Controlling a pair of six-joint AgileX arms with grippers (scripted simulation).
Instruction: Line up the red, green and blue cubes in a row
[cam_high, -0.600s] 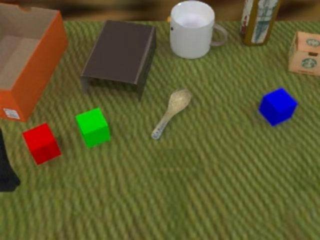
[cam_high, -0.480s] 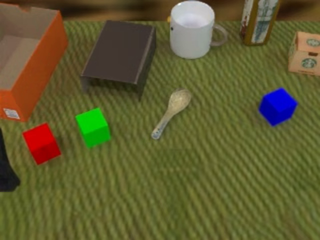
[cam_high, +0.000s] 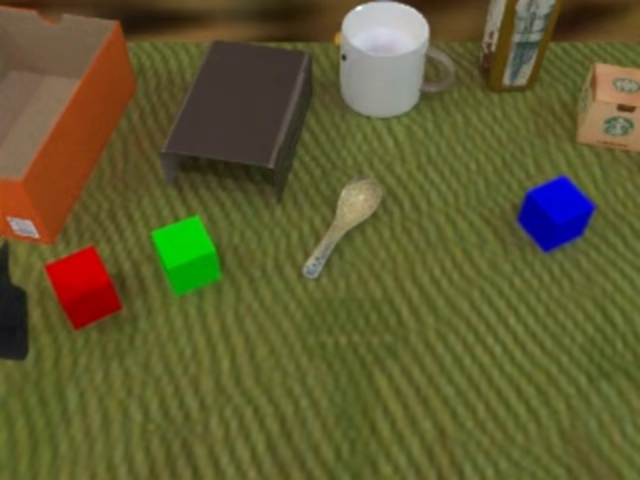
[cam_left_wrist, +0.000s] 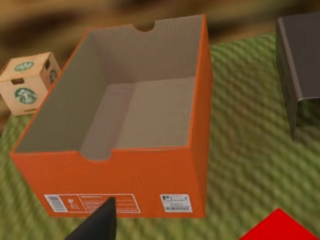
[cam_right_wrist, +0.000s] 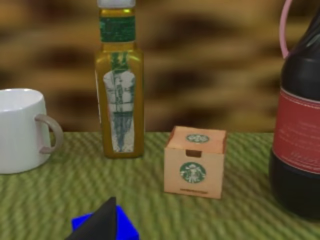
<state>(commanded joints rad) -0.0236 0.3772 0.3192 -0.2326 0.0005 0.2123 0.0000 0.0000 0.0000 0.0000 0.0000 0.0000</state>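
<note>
Left gripper (cam_high: 12, 318) has retreated, half cut off.

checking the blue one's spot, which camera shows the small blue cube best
The top view: the small deep blue cube shows whole, alone on the table's right side. The right wrist view shows only part of it, behind a dark claw fingertip. The left wrist view does not show it.

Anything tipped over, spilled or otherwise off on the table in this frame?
Nothing stands out. The white mug and bottle stand upright, the spoon lies flat, and the orange box sits open. Red cube and green cube sit near each other at left; the blue cube is far right, not yet lined up.
</note>
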